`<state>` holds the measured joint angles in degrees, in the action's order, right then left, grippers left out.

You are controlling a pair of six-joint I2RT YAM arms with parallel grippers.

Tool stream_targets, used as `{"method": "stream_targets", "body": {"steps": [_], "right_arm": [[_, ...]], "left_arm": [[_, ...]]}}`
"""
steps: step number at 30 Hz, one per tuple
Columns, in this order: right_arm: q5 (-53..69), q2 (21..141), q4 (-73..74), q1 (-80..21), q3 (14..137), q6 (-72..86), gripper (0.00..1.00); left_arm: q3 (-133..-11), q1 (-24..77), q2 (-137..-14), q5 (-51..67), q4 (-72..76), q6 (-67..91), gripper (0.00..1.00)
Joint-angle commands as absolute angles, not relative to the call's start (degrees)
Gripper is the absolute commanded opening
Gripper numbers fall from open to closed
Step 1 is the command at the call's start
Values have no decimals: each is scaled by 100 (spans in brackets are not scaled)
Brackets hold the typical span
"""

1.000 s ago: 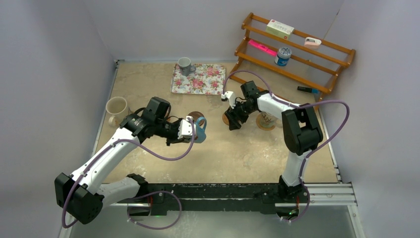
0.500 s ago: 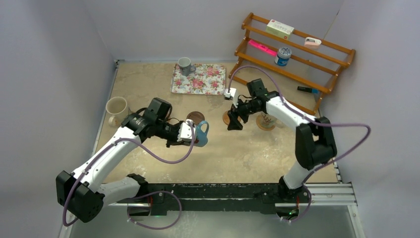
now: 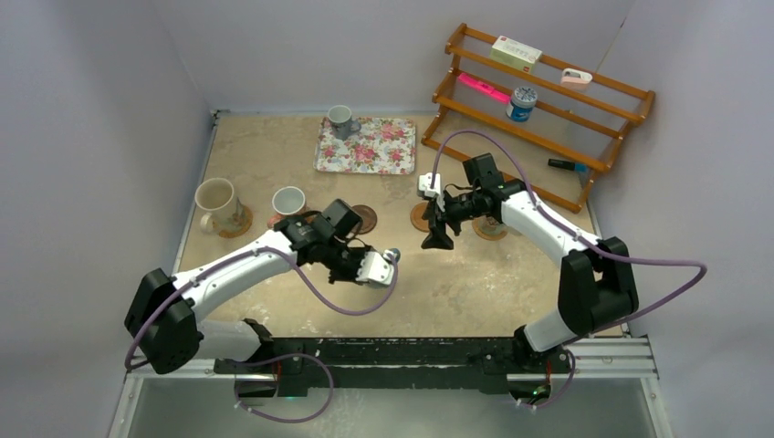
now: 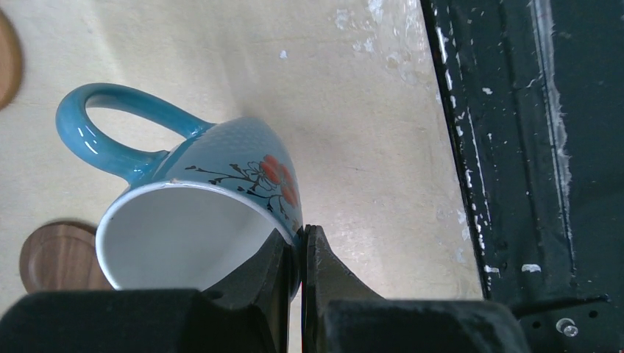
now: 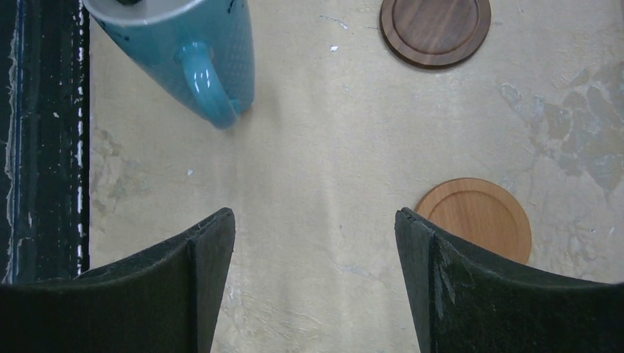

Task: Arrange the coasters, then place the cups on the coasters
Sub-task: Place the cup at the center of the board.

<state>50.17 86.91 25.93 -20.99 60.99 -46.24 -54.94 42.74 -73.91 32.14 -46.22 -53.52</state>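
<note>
**Left gripper** point(image 4: 298, 239): closed on the rim wall of the light blue mug point(image 4: 210, 195), one finger inside, one outside.
- Grip confirmed in left wrist view only.
- Same view only: mug tilted, mouth toward the camera, handle up and to the left, red flower print on the side.
- Contact between mug and table: cannot tell.

**Mug position:** over the front middle of the table point(image 3: 475, 283), between the dark brown coaster point(image 5: 435, 26) and the black front rail point(image 4: 515, 147).
- From above, mostly hidden behind the gripper, with only a small blue patch showing.
- In right wrist view, handle and outer wall plainly visible at upper left.

**Right gripper** point(image 5: 313, 220): jaws wide apart, nothing between them, bare table below.
- Just beside one finger: orange-tan coaster point(image 5: 474, 217), bare.

**Top view only:**
- Cream mug point(image 3: 216, 199) standing on a coaster point(image 3: 243, 224) at the left side.
- Second mug point(image 3: 288, 200) just to its right.
- Small grey-blue mug point(image 3: 340, 117) at the far left corner of the floral tray point(image 3: 383, 151).
- Another coaster point(image 3: 491, 228) partly hidden under the right arm.
- Wooden rack point(image 3: 548, 100) at the far right.
</note>
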Motion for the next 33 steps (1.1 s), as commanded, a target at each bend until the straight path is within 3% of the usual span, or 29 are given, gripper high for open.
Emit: {"method": "stream_targets", "body": {"steps": [1, 6, 10, 15, 25, 33], "right_arm": [[5222, 8768, 2553, -2114, 6099, -4791, 82], [5208, 8839, 2519, -2112, 6091, -4768, 82], [5181, 8880, 2496, -2111, 6091, -4764, 82], [5185, 8933, 2497, -2112, 6091, -4775, 82], [5317, 8868, 2427, -2125, 5887, -5010, 81], [5156, 8127, 2085, -2258, 5512, -4707, 80]], "left_arm": [[-5343, 4877, -7436, 2072, -3809, -4942, 0], [-5317, 5148, -7434, 1738, -3690, -4896, 1], [-5292, 5249, -7363, 1668, -3646, -4896, 34], [-5283, 5265, -7285, 1745, -3630, -4884, 54], [-5150, 5133, -6278, 1605, -3229, -4614, 78], [-5220, 3287, -5441, 2630, -3136, -4480, 85]]}}
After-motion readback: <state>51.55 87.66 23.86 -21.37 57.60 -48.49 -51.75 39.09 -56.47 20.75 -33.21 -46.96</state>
